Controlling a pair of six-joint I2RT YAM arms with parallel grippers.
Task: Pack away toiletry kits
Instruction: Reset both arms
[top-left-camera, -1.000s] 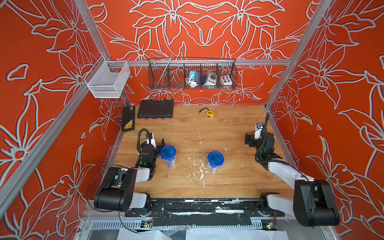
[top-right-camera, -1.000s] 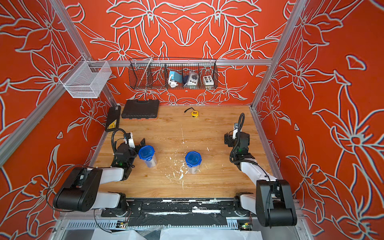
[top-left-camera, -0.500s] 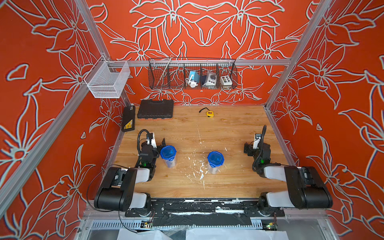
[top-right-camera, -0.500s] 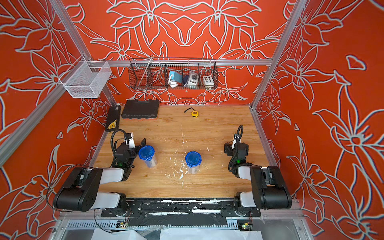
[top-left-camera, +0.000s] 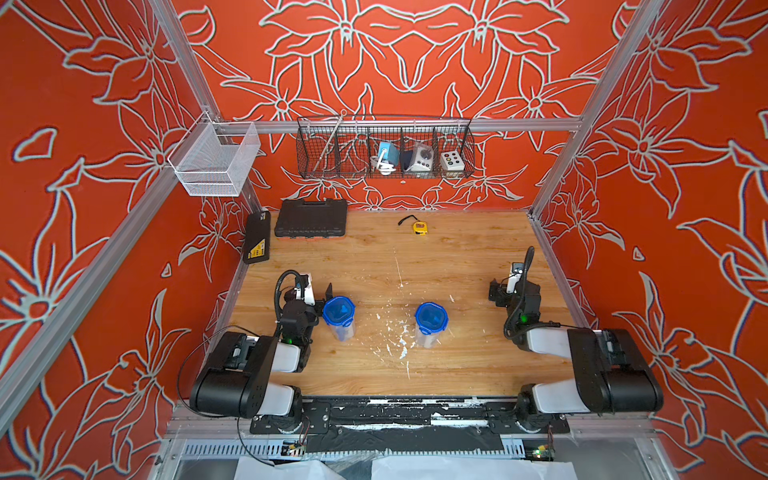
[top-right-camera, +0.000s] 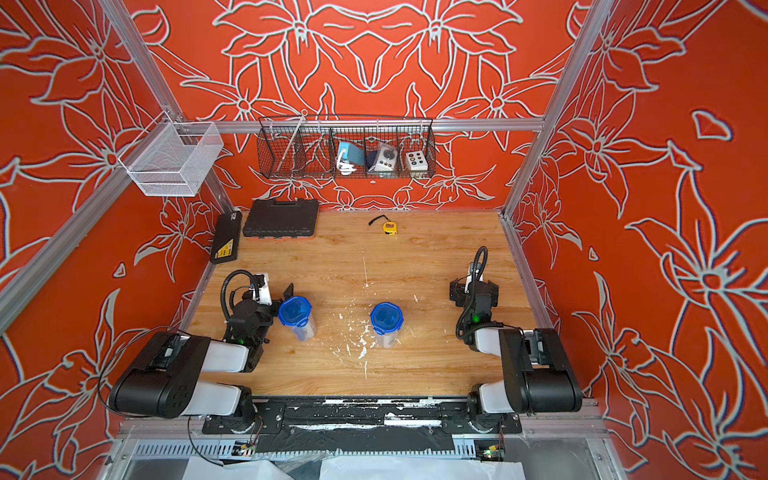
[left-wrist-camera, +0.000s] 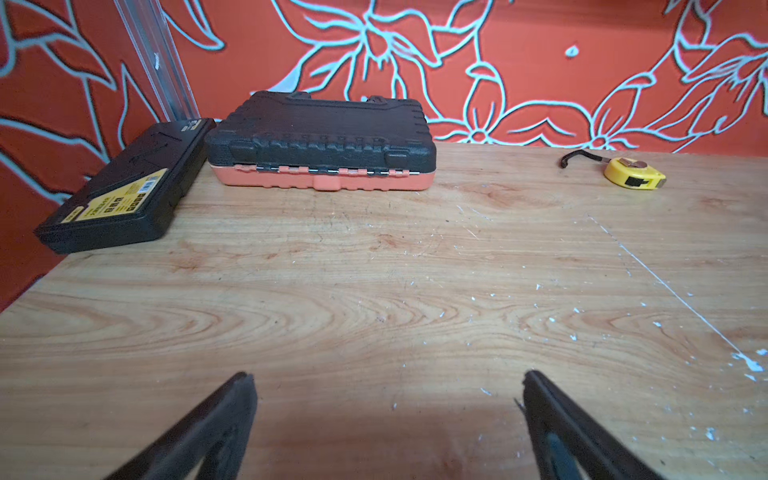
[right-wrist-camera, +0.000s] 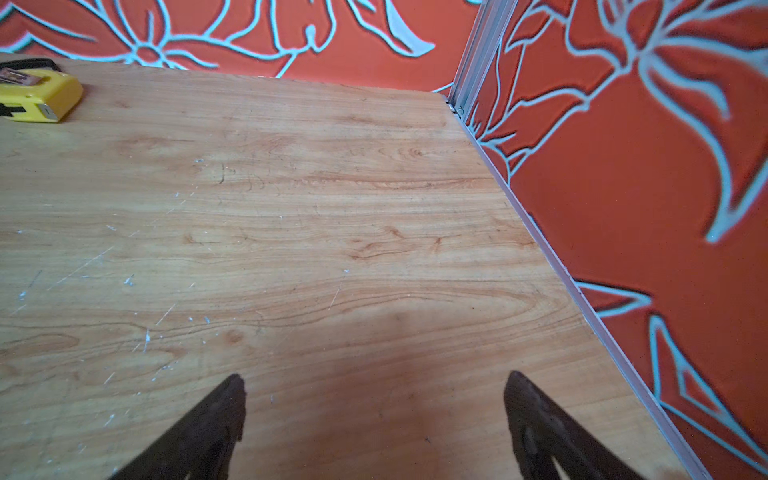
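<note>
Orange flowered walls enclose a wooden bench (top-left-camera: 457, 257). Nearer the robot than the yellow tape measure (top-left-camera: 419, 227) stand two upright blue-lidded cups: the right cup (top-left-camera: 431, 318) almost straight before it, the left cup (top-left-camera: 339, 312) off leftward. Left end effector (left-wrist-camera: 386, 376) and right end effector (right-wrist-camera: 374, 376) gape wide, holding nothing.

Wooden table (top-left-camera: 415, 266), two blue-lidded clear cups (top-left-camera: 340, 318) upright, black tool case (top-left-camera: 311, 218), slim black box (top-left-camera: 257, 237), yellow tape measure (top-left-camera: 419, 227).
</note>
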